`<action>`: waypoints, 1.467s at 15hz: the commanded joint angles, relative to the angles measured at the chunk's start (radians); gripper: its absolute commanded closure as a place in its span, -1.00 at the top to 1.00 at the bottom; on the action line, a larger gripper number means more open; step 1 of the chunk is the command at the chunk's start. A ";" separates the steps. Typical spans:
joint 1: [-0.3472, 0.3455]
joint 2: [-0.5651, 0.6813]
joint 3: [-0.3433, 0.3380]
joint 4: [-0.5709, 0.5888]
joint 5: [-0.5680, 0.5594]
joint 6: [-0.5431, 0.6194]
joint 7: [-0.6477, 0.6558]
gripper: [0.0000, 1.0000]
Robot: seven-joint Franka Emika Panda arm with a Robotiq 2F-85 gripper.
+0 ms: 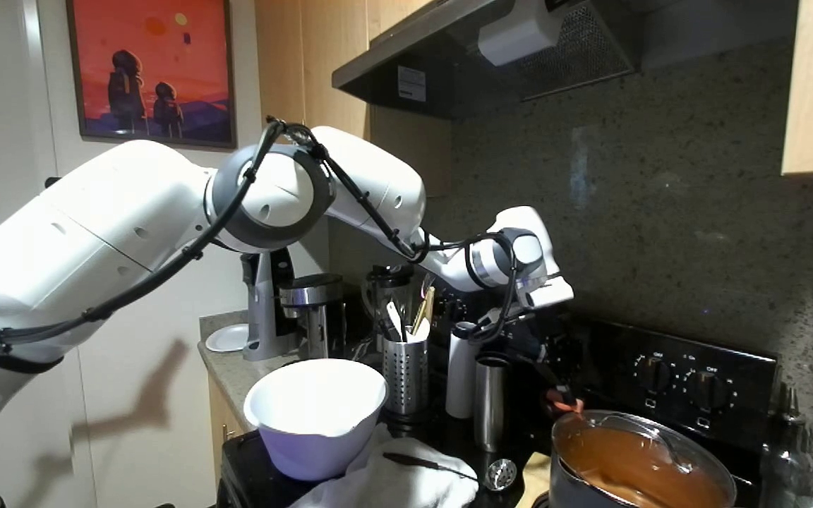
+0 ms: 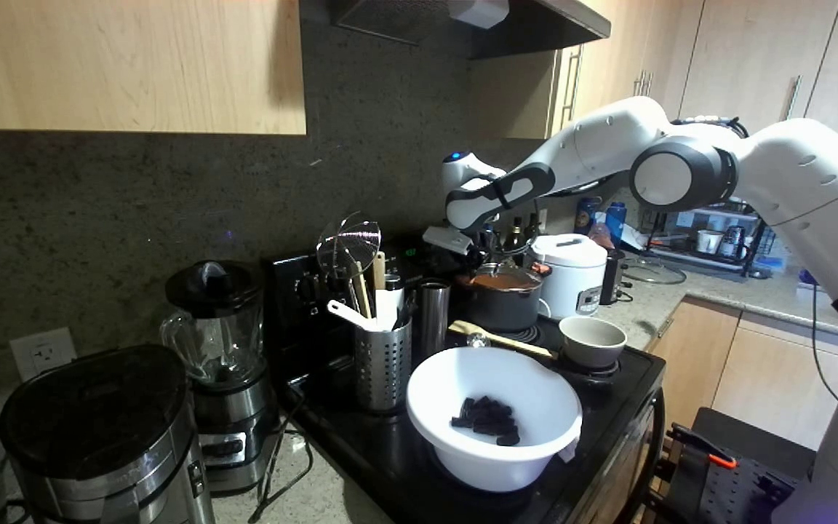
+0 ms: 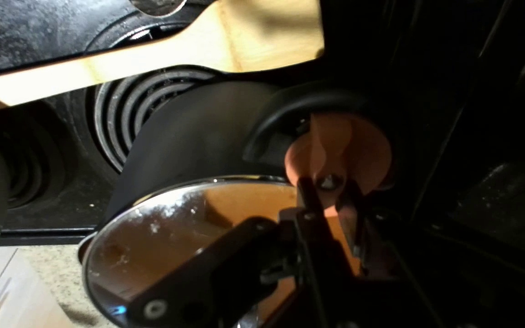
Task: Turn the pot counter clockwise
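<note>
The pot (image 2: 503, 309) has a dark grey outside, and a clear lid (image 3: 153, 255) with a metal rim covers its orange-brown inside. It stands on the stove in both exterior views, cut off at the bottom of an exterior view (image 1: 579, 487). An orange grip piece (image 3: 367, 146) sits on its black side handle (image 3: 285, 107), on the side by the stove's back panel. My gripper (image 3: 328, 187) is shut on this orange piece, one dark fingertip on each side. A second orange handle piece (image 2: 541, 269) shows on the pot's opposite side.
A wooden spatula (image 3: 153, 59) lies beside the pot, near a cream bowl (image 2: 593, 342). Behind the pot stands a white cooker (image 2: 572, 269). A large white bowl (image 1: 322, 416), a utensil holder (image 2: 382, 371) and a steel cylinder (image 1: 491, 402) share the stove. The knob panel (image 1: 682, 381) rises close behind.
</note>
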 commanded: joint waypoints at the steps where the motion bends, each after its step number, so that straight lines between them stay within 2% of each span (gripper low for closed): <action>1: -0.002 -0.005 0.014 -0.002 0.060 -0.073 0.065 -0.88; 9: -0.012 0.008 0.018 0.011 0.125 -0.108 0.214 -0.88; 18: -0.005 0.001 0.014 -0.003 0.112 -0.114 0.369 -0.89; 22: 0.014 0.000 -0.003 0.001 0.093 -0.159 0.468 -0.89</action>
